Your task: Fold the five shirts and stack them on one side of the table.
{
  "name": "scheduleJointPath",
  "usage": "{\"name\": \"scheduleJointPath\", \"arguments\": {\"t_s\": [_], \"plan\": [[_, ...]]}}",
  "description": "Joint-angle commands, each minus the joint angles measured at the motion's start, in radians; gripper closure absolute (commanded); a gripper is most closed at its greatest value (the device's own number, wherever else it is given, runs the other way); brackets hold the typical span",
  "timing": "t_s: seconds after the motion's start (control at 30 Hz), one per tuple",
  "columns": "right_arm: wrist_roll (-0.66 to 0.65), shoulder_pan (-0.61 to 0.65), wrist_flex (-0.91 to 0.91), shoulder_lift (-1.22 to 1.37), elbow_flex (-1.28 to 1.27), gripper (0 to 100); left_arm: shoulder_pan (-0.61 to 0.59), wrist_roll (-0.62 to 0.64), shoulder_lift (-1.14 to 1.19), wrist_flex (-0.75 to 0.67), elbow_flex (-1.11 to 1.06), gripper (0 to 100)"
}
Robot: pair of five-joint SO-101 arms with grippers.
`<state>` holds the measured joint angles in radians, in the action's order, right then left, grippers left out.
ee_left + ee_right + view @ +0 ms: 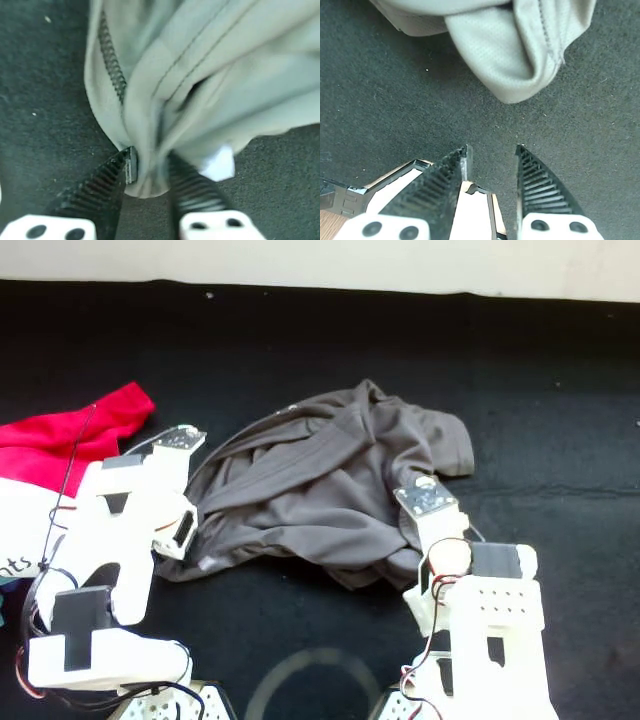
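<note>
- The left claw (pixel 151 164) was pinching the grey shirt (pixel 210 75). Its 2 ribbed fingers (pixel 102 184) were pressed onto a bunched edge of the cloth, low over the dark surface (pixel 40 100).
- Just beside that pinch a small pale tag (pixel 220 164) poked out from under the fabric. A dark toothed line (pixel 112 67), perhaps a zip, ran along the hem farther from the claw.
- The right claw (pixel 493 150) was spread and held nothing. It hung over bare surface, with a rounded fold of the same shirt just ahead of its tips and apart from them.
- In the high view the grey shirt lay crumpled in a heap near the middle of the surface. The left arm was at its left edge and the right arm at its near right corner.
- At the far left a red shirt (pixel 80 435) and a white shirt (pixel 15 525) lay touching. I could not tell whether either was folded.
- The step in hand looked like the start of the grey shirt: taking hold of its edges so that it could be spread flat. No fold was made in it yet.
- The next move would call for the right claw to go forward to the near fold and shut on it, low enough to catch the cloth. Both arms would then have to draw apart evenly to pull the heap flat.
- Only 4 shirts could be counted, so the task seemed far from done.
</note>
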<state>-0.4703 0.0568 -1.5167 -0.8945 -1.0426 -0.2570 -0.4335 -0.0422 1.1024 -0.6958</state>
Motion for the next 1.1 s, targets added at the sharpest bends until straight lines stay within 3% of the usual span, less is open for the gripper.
{"name": "scheduleJointPath", "arguments": {"t_s": [0.0,0.23,0.37,0.7,0.87,1.07], "plan": [[0.012,-0.01,0.028,-0.015,0.027,85.7,0.018,0.008,-0.013,-0.006,0.071,99],[0.023,-0.012,0.193,0.068,-0.056,84.6,0.012,0.077,-0.015,-0.005,0.249,99],[0.123,-0.01,0.315,0.262,-0.038,74.1,0.016,0.094,-0.015,-0.005,0.315,99],[0.193,-0.012,0.515,0.794,0.409,74.4,0.01,0.094,-0.015,0.005,0.329,99],[0.193,-0.024,0.487,1.043,0.693,74.4,0.01,0.094,-0.015,0.043,0.372,99],[0.218,-0.077,0.384,1.15,0.935,74.4,0.01,0.094,-0.015,0.086,0.403,99]]}}
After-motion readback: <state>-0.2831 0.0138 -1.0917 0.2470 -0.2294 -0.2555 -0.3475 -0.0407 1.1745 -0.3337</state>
